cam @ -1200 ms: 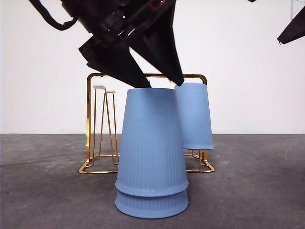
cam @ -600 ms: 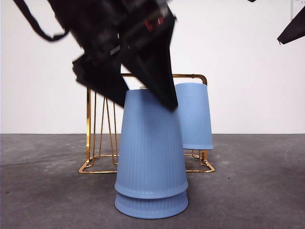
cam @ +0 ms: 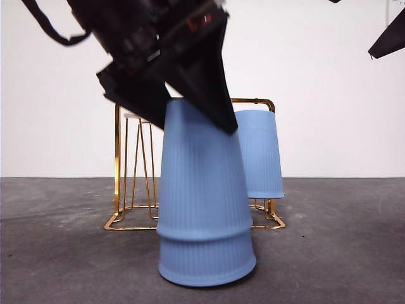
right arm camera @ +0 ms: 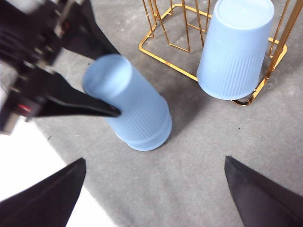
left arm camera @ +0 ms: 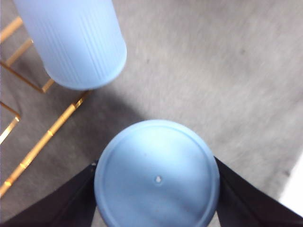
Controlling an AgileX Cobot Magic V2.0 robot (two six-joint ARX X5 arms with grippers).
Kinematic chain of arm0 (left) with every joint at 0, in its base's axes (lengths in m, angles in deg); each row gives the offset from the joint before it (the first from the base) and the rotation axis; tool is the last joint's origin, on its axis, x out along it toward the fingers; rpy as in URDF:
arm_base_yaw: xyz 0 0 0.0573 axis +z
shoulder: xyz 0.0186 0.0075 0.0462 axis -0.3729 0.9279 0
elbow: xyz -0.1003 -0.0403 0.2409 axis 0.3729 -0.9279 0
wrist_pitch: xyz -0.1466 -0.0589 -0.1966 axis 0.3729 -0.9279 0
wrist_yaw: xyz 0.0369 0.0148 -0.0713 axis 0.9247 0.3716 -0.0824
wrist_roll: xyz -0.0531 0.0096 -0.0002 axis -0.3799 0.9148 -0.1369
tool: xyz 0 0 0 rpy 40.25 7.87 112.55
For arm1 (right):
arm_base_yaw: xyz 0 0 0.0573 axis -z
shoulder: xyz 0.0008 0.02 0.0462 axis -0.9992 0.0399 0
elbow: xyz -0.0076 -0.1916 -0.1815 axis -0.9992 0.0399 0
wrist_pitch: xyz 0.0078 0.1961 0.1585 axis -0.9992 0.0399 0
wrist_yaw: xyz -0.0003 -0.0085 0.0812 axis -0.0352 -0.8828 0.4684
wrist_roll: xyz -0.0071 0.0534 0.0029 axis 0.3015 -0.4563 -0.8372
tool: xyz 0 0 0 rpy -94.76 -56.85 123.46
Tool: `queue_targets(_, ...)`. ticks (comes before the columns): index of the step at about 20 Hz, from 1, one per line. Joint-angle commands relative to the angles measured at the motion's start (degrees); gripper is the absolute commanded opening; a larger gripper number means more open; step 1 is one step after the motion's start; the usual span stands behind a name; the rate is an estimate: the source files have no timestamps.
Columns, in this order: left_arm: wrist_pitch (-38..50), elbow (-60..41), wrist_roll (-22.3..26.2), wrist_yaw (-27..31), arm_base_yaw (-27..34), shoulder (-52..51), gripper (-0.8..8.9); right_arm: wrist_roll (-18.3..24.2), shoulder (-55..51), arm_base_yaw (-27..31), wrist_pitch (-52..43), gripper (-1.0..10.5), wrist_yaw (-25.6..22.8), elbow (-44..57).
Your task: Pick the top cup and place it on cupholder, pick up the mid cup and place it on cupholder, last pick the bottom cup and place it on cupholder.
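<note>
Step two in hand: one cup already sits upside down on the rack, on the side nearer the waiting arm. The mid cup is the target now, nested over the bottom cup on the bench, just in front of the rack.

Left hand is over the stack, one jaw on each side of the mid cup's upturned base, touching or nearly so. Looks clamped on it, not wide. In the front view the stack leans a little, and the bottom cup seems to tilt with it, so the two may be stuck together.

Right hand waits well apart, jaws spread wide, holding nothing.

Next move, as I judge it: lift straight up so the mid cup slides off the bottom one. If the bottom cup rides along, it needs to shake loose or be held down. Then carry the cup over a free prong on the rack's open side and lower it on mouth down, clear of the top bar.

Labels: none readable. Cups are plain ribbed blue, rack is bare gold wire.
</note>
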Motion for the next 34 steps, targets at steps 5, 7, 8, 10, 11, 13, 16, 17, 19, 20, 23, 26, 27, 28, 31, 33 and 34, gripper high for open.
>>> queue_targets(5,-0.3,1.7,-0.2,0.0,-0.6,-6.0,2.07,0.5,0.2,-0.4,-0.6,4.6,-0.2,-0.2)
queue_targets(7,-3.1,2.9,-0.2,1.8,-0.6,-8.5,2.07,0.5,0.2,-0.4,-0.6,4.6,-0.2,-0.2)
queue_targets(8,-4.7,3.8,-0.2,3.2,-0.5,-10.1,2.07,0.5,0.2,-0.4,-0.6,4.6,-0.2,-0.2)
queue_targets(10,-6.3,5.4,-0.2,6.9,-0.5,-13.2,2.08,0.6,0.2,-0.4,-0.6,4.6,-0.2,-0.2)
queue_targets(11,-6.7,6.0,-0.4,8.6,-0.5,-14.6,2.08,0.7,0.2,-0.4,-0.6,4.6,-0.2,-0.2)
queue_targets(13,-6.7,7.2,-1.3,11.1,-0.5,-17.1,2.08,0.7,0.2,-0.4,-0.6,4.6,-0.2,-0.2)
queue_targets(16,-6.7,7.6,-1.4,14.4,0.8,-19.3,2.08,0.9,0.2,-0.4,-0.6,4.6,-0.2,-0.2)
queue_targets(17,-6.8,7.6,-1.4,16.8,1.5,-19.3,2.08,0.9,0.2,-0.4,-0.6,4.6,-0.2,-0.2)
queue_targets(19,-6.6,7.6,-1.4,19.1,4.3,-18.6,2.08,0.9,0.2,-0.4,-0.6,4.6,-0.2,-0.2)
queue_targets(20,-6.2,7.6,-1.7,19.1,6.0,-17.9,2.08,0.9,0.2,-0.4,-0.6,4.6,-0.2,-0.2)
queue_targets(23,-4.5,7.6,-1.7,18.8,10.0,-15.1,2.09,0.9,0.2,-0.4,-0.6,4.6,-0.2,-0.2)
queue_targets(26,-3.6,7.6,-2.3,15.5,13.0,-10.8,2.09,0.9,0.2,-0.4,-0.6,4.6,-0.2,-0.2)
queue_targets(27,-3.3,7.6,-2.5,14.8,13.8,-9.2,2.09,0.9,0.2,-0.4,-0.6,4.6,-0.2,-0.2)
queue_targets(28,-3.1,7.6,-2.5,14.7,14.4,-7.8,2.09,0.9,0.2,-0.4,-0.6,4.6,-0.2,-0.2)
queue_targets(31,-2.8,7.6,-2.5,13.4,16.2,-3.1,2.14,0.9,0.2,-0.4,-0.6,4.6,-0.2,-0.2)
queue_targets(33,-2.7,7.6,-3.0,11.4,17.3,-0.5,2.14,0.9,0.2,-0.4,-0.6,4.6,-0.2,-0.2)
queue_targets(34,-2.7,7.6,-3.0,10.5,17.7,0.7,2.16,0.9,0.2,-0.4,-0.6,4.6,-0.2,-0.2)
